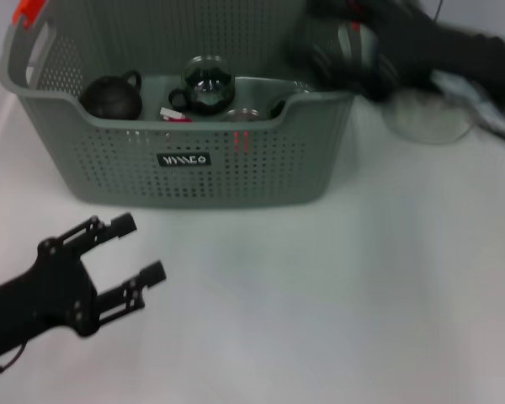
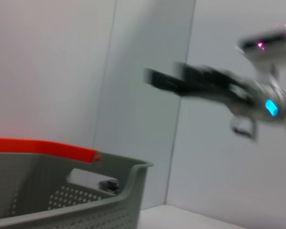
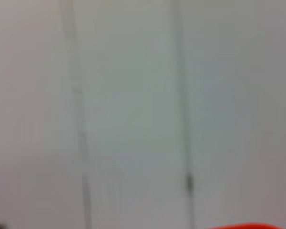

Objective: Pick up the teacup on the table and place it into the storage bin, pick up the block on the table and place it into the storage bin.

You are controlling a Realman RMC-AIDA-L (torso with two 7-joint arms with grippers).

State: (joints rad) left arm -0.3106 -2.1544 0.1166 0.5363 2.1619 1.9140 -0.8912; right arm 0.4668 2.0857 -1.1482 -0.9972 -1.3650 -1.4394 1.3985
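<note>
Left gripper (image 1: 139, 250) hangs low in front of the storage bin (image 1: 185, 160), fingers spread, empty. Right gripper (image 1: 353, 55) blurs above the bin's right rim, nearer; its grip can't be read. Teacup and block: not identifiable.

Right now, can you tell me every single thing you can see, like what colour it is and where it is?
storage bin: one, grey-green with holes, orange clip on a handle, black label in front; at the back of the table.
round teapot: one, black; inside the bin, robot's left end.
glass pot: one, clear with a dark top; inside the bin, near the middle.
small red-and-white thing: one; inside the bin beside the glass pot, too blurred to name.
table: one, white; under everything.
left gripper: one, black; low over the near table, fingers open and holding nothing.
right gripper: one, black and blurred; above the bin's right end.
</note>
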